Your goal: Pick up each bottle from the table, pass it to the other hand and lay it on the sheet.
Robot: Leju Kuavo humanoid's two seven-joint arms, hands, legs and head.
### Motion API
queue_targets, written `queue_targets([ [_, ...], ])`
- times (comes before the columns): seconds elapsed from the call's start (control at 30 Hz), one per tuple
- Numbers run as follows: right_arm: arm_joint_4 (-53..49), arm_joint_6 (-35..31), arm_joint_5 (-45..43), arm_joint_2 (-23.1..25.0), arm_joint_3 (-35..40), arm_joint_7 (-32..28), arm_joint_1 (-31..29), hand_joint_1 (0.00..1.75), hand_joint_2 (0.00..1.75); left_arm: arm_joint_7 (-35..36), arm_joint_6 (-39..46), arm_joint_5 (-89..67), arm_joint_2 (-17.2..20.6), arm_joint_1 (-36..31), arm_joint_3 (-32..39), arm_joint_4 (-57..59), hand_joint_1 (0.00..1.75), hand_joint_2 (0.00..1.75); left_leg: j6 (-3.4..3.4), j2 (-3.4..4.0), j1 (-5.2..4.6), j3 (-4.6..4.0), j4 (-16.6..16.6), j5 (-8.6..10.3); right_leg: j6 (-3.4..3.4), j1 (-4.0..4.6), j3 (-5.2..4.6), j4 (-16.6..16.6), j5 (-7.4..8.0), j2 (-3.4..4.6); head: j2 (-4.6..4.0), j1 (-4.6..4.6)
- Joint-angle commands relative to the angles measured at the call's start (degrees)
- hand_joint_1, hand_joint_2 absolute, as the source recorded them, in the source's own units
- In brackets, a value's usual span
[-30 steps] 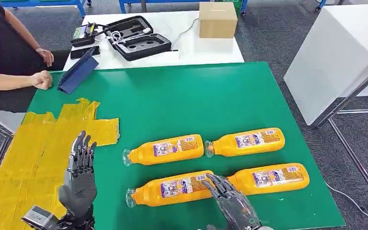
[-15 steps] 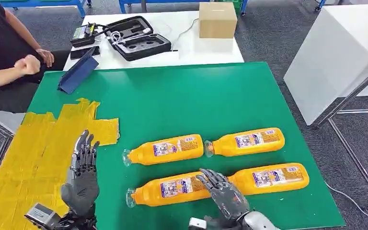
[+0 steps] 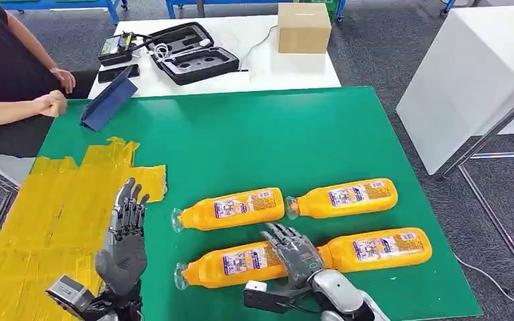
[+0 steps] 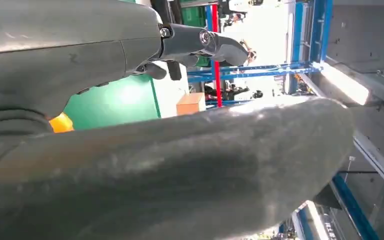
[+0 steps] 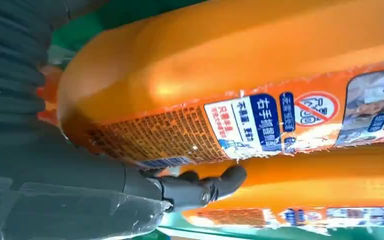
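Observation:
Four orange bottles lie on the green table (image 3: 254, 140): front left (image 3: 231, 264), front right (image 3: 381, 247), back left (image 3: 231, 208) and back right (image 3: 345, 197). My right hand (image 3: 293, 253) lies over the base end of the front left bottle with its fingers spread across it. In the right wrist view that bottle (image 5: 230, 75) sits close against the palm, and a dark finger (image 5: 200, 187) reaches between it and the bottle behind (image 5: 320, 185). My left hand (image 3: 126, 234) stands upright and holds nothing, at the edge of the yellow sheet (image 3: 47, 214); its fingers (image 4: 205, 42) are straight.
A person (image 3: 13, 87) sits at the table's far left corner, fists near a blue folder (image 3: 110, 99). Behind stands a white table (image 3: 261, 73) with a black case (image 3: 187, 50) and a cardboard box (image 3: 303, 27). Another white table (image 3: 468, 73) stands to the right.
My right hand has slid forward and left onto the front left bottle's base end. My left hand has moved slightly towards the bottles. The person's fist lifted, then came back down.

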Motion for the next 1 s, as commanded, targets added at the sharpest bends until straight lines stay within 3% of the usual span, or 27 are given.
queue_targets([
  [0.03, 13.43, 4.65, -2.36, 1.17, 6.07, -3.78, -5.12, 0.00, 1.75, 0.22, 0.11, 0.12, 2.34, -3.26, -1.94, 5.85, 0.00, 0.00, -0.05, 0.17, 0.09, 0.23, -0.11, 0.01, -0.03, 0.10, 0.25, -0.20, 0.06, 0.04, 0.00, -0.02],
  [0.07, 13.79, 5.16, -2.65, 0.30, 7.07, -3.96, -5.19, 0.38, 1.75, 0.14, 0.21, 0.23, 2.38, -3.60, -2.03, 6.36, 0.00, 0.00, -0.04, 0.10, 0.07, 0.23, -0.11, 0.02, -0.03, 0.07, 0.23, -0.18, 0.05, 0.00, 0.00, 0.00],
  [0.3, 14.75, 5.73, -3.49, 0.03, 8.81, -4.26, -6.23, 0.38, 1.75, 0.23, 0.54, 0.38, 2.56, -4.09, -2.58, 6.18, 0.00, 0.00, -0.04, 0.20, 0.09, 0.57, -0.10, 0.03, -0.03, 0.10, 0.52, -0.19, 0.06, 0.08, 0.00, 0.00],
  [0.33, 14.48, 6.04, -3.87, -0.23, 8.80, -4.06, -5.95, 1.59, 1.75, 0.30, 0.66, 0.45, 2.58, -3.98, -2.52, 6.23, 0.00, 0.00, -0.04, 0.25, 0.06, 0.70, -0.09, -0.01, -0.02, 0.06, 0.60, -0.15, 0.03, 0.17, 0.00, 0.00],
  [0.37, 14.37, 7.09, -4.50, -0.71, 9.48, -3.94, -6.05, 1.75, 1.75, 0.30, 0.63, 0.52, 2.76, -4.02, -2.75, 6.25, 0.00, 0.00, -0.04, 0.27, 0.03, 0.73, -0.08, -0.01, -0.02, 0.05, 0.61, -0.12, 0.03, 0.20, 0.00, 0.00],
  [0.6, 14.24, 7.64, -6.14, -3.63, 11.46, -2.91, -5.01, 1.75, 1.75, 0.03, 1.33, 1.59, 2.39, -4.54, -2.15, 6.46, 0.00, 0.00, -0.04, 0.19, 0.11, 0.97, -0.11, -0.06, -0.03, 0.20, 0.36, -0.22, 0.05, 0.08, 0.00, 0.00],
  [0.83, 14.12, 7.59, -6.32, -3.55, 11.33, -2.55, -4.67, 1.75, 1.75, 0.13, 2.53, 2.53, 1.57, -4.60, -0.87, 5.57, 0.00, 0.00, -0.03, 0.23, 0.08, 1.07, -0.10, -0.12, -0.02, 0.16, 0.44, -0.18, -0.01, 0.14, 0.00, 0.00],
  [0.87, 13.85, 7.47, -6.34, -3.15, 10.80, -1.32, -3.90, 1.75, 1.75, 0.08, 5.59, 3.30, -0.06, -4.12, 1.25, 4.21, 0.00, 0.00, -0.03, 0.26, 0.06, 1.10, -0.09, -0.14, -0.02, 0.14, 0.46, -0.14, -0.03, 0.20, 0.00, 0.00],
  [1.0, 11.20, 3.67, -7.28, -1.88, 9.86, 3.59, 0.25, 1.75, 1.75, -0.61, 29.24, 5.84, -0.13, -1.65, 3.73, -4.07, 0.00, 0.00, -0.05, 0.18, 0.15, 1.00, -0.06, -0.14, -0.04, 0.23, 0.44, -0.20, -0.02, 0.05, 0.00, 0.00],
])
